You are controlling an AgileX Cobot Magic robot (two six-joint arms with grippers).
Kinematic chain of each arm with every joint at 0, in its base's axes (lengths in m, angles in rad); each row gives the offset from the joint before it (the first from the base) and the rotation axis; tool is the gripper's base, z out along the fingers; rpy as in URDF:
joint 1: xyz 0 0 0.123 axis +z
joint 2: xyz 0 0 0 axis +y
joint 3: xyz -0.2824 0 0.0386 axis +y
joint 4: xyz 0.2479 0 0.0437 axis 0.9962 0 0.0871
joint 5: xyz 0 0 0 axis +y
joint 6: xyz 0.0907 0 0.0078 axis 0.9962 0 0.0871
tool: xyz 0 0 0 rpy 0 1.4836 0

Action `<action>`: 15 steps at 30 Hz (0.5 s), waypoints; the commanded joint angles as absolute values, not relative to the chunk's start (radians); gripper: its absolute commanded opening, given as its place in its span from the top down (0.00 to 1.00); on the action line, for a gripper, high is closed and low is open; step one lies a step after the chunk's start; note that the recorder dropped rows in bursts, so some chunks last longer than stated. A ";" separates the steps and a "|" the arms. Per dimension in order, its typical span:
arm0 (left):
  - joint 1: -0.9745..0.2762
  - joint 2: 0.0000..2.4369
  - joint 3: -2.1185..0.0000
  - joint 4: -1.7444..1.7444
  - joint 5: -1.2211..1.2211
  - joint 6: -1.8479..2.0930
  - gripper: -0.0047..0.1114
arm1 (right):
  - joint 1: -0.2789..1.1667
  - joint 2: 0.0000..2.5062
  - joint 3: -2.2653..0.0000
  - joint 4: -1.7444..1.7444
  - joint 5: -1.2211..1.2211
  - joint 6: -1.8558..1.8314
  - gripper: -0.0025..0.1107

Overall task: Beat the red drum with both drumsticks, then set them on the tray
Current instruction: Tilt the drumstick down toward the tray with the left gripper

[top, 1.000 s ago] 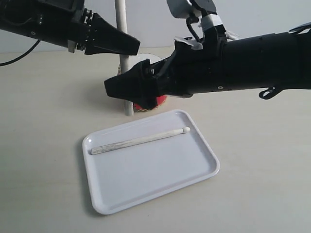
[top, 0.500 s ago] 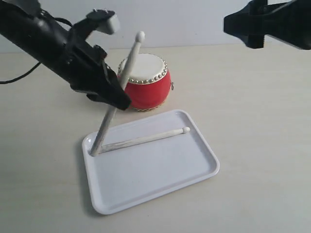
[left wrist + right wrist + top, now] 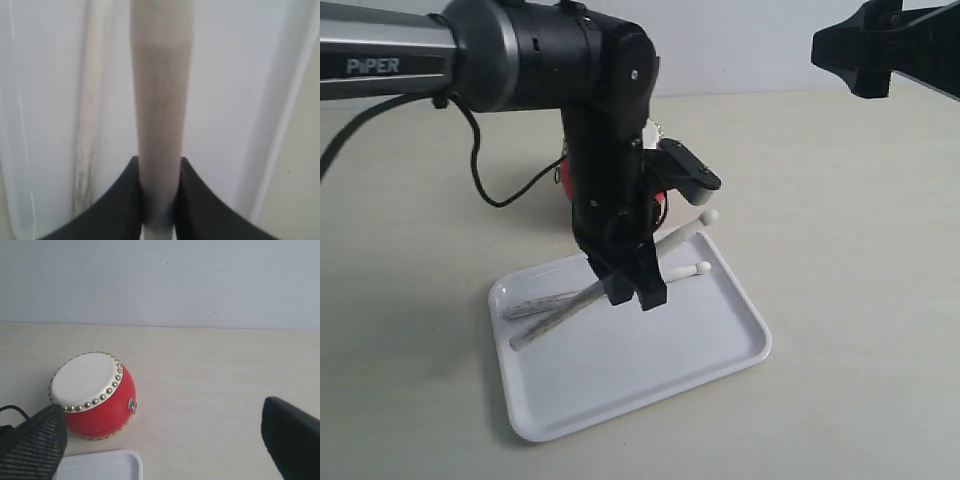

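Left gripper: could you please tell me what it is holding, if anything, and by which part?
The left gripper holds one drumstick, clamped near the middle of its shaft.

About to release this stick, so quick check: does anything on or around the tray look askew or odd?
Nothing spilled or damaged. The second drumstick, clamped in the left gripper, slants across the first drumstick lying in the tray, butt end low, tip raised near the far rim. It may land crossed.
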State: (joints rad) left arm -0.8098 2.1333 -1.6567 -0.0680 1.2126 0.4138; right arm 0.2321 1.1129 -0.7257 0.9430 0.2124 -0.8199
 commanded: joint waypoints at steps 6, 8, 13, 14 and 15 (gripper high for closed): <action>-0.866 2.220 -1.704 0.023 1.221 0.409 0.96 | 0.226 1.113 -0.723 0.920 0.214 -0.816 0.05; -0.866 2.238 -1.704 0.050 1.221 0.409 0.96 | 0.226 1.113 -0.723 0.920 0.214 -0.816 0.05; -0.866 2.248 -1.704 0.068 1.221 0.408 0.96 | 0.226 1.113 -0.723 0.920 0.214 -0.816 0.05; -0.866 2.248 -1.704 0.068 1.221 0.408 0.96 | 0.226 1.113 -0.723 0.920 0.214 -0.816 0.05; -0.867 2.248 -1.704 0.068 1.221 0.410 0.96 | 0.226 1.113 -0.723 0.920 0.214 -0.816 0.05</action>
